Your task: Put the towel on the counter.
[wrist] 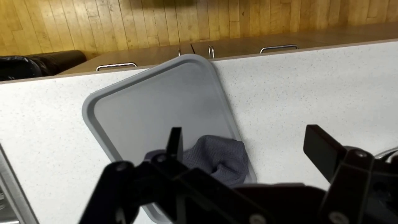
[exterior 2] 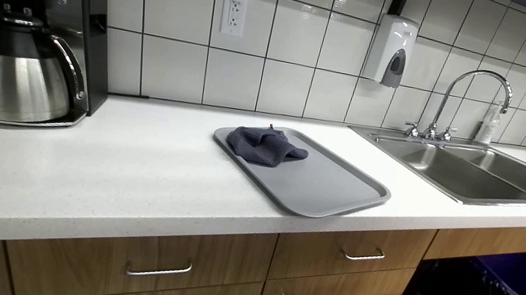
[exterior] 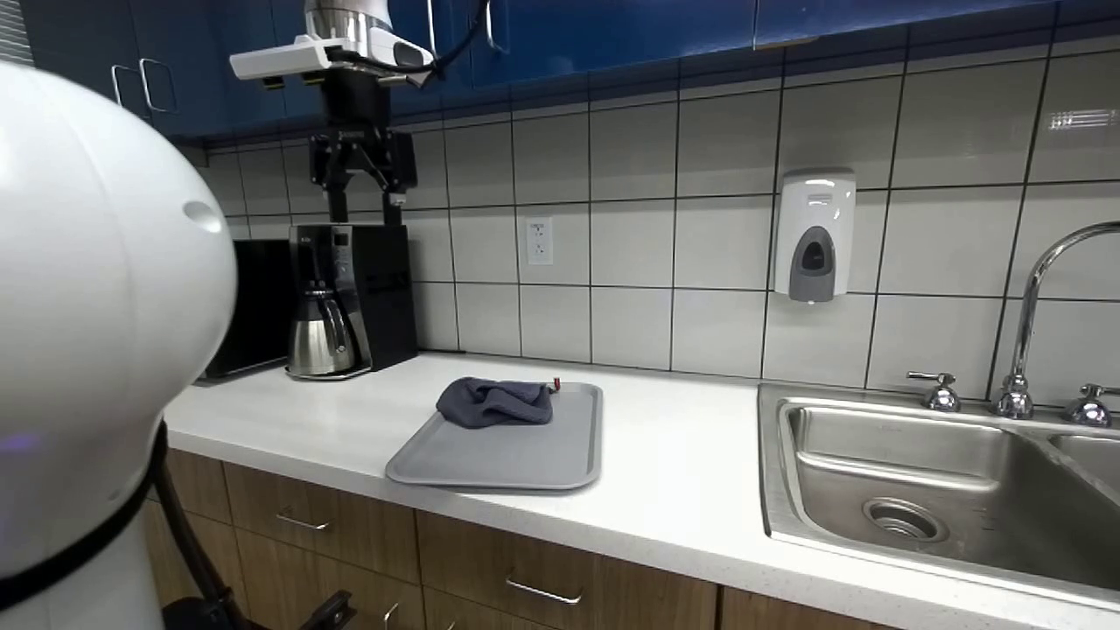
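"Towel (exterior: 494, 402): dark, bunched in a heap on the grey tray (exterior: 516, 459), towards the corner by the wall (exterior: 632, 245). It reaches the tray's rim; I see no part of it down on the surface (exterior: 682, 437)."

"And the jaws?"

"Wide apart, pointing down, nothing between them. They hang well above the tray."

"Reason for such a spread?"

"My judgement: to straddle a soft heap before closing. Its raised folds offer something to pinch, where a towel spread flat would offer little."

"Faults in the layout?"

"Tray sits askew, one corner at the surface's front edge. A sideways pull could shift it — a straight lift seems safer. Noted also: a small red thing (exterior: 556, 383) just behind the towel, too small to identify. It might come along."

"And the setting-down?"

"Task not yet met, since the tray lies between towel and surface. I would favour the stretch of surface towards the coffee maker (exterior: 381, 293), that side of the tray being nearest the heap — away from the sink (exterior: 779, 455). The towel will likely sag when raised, so all of it should pass the rim before release."
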Controlling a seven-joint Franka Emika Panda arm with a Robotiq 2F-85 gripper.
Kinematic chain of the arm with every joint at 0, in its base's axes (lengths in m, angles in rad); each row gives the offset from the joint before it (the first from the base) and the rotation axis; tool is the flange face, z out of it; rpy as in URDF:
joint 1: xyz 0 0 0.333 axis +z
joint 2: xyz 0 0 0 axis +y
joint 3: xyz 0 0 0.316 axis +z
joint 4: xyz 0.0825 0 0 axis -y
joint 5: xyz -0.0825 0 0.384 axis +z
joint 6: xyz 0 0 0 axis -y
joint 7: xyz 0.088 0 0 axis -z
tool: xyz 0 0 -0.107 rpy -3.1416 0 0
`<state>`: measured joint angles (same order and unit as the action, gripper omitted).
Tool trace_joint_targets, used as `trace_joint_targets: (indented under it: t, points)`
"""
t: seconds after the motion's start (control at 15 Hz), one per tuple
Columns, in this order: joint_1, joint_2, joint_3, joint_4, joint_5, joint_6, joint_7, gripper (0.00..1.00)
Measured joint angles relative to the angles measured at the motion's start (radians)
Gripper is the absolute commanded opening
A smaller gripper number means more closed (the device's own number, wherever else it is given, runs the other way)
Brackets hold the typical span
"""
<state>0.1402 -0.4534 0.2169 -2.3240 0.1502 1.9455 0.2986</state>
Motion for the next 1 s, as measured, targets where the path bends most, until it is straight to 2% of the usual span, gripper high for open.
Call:
trace_joint_targets:
  t: [0.4,1.0]
  points:
    - [-0.001,0.003,0.001,-0.050,-0.048,0.106,0.009,1.00]
    - [-0.030,0.104,-0.003,-0.110,-0.084,0.398,0.027,1.00]
